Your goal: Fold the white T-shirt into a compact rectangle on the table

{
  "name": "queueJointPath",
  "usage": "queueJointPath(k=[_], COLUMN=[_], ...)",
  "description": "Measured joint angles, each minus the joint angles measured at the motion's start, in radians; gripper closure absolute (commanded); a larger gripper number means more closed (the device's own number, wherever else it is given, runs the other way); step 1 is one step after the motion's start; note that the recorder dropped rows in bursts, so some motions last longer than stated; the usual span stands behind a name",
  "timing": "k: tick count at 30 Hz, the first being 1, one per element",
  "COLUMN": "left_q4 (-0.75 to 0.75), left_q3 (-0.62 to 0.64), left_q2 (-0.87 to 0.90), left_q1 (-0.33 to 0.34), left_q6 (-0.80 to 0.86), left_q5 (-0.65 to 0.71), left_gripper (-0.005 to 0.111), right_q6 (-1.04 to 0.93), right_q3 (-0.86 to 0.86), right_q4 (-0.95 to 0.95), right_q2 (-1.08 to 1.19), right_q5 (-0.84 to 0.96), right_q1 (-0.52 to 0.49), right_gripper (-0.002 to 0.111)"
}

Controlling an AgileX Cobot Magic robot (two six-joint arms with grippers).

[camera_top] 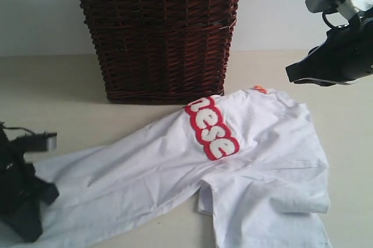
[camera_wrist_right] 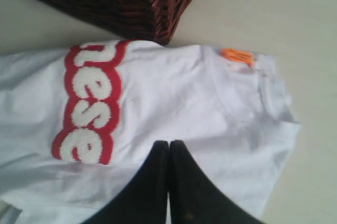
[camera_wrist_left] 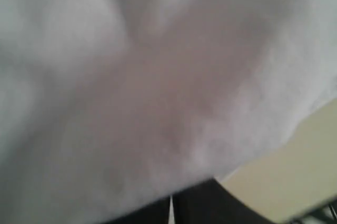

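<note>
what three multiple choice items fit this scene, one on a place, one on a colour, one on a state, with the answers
1. In the exterior view, where is the wicker basket relative to the white T-shirt?
A) behind it, farther from the camera
B) in front of it, nearest the camera
C) tipped over on its sleeve

2. What colour outlines the shirt's fuzzy lettering?
A) blue
B) red
C) green

3. How does the right gripper stand?
A) wide open
B) shut on the basket
C) shut, holding nothing

Answers:
1 A, the basket rises beyond the shirt's far edge.
2 B, thick red rims the white letters.
3 C, the right wrist view shows it closed tight over the shirt with nothing in it.
</note>
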Motion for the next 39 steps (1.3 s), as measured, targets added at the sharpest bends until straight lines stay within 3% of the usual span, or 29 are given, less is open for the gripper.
queueJointPath(k=[3,7,14,18,21,28,34,39], left_q4=[0.060,0.136,0.218,0.394,0.479,0.513,0.655,0.850], left_q3=[0.055,0.087,0.073,0.064,0.064,0.064,0.064,0.064], left_q2=[0.035,0.033,-0.112,-0.178,-0.193,-0.214,-0.259,-0.240], left_q1=[-0.002,-0.004,-0.006,-0.006,-0.006,-0.006,-0.006,0.010], left_q6=[-0.005,-0.011,-0.046,-0.254,-0.308,-0.354,-0.630,-0.839], left_q5=[0.149,0.164,-0.029,-0.171,-0.182,-0.172,-0.328,-0.341], left_gripper=[0.107,0.107,0.107,0.107,0.107,0.107,0.107,0.107], right_q6=[0.000,0.000,0.000,0.000,0.000,0.000,0.000,0.000], right_q3=[0.000,0.000,0.000,0.000,0.000,0.000,0.000,0.000], right_q4=[0.000,0.000,0.000,0.000,0.000,0.000,0.000,0.000], right_q2=[0.000,0.000,0.000,0.000,0.000,0.000,0.000,0.000], right_q5=[0.002,0.004,0.008,0.008,0.008,0.008,0.008,0.008], right_q1=[0.000,0.000,0.000,0.000,0.000,0.000,0.000,0.000], right_gripper=[0.108,0.108,0.108,0.108,0.108,0.108,0.108,0.108])
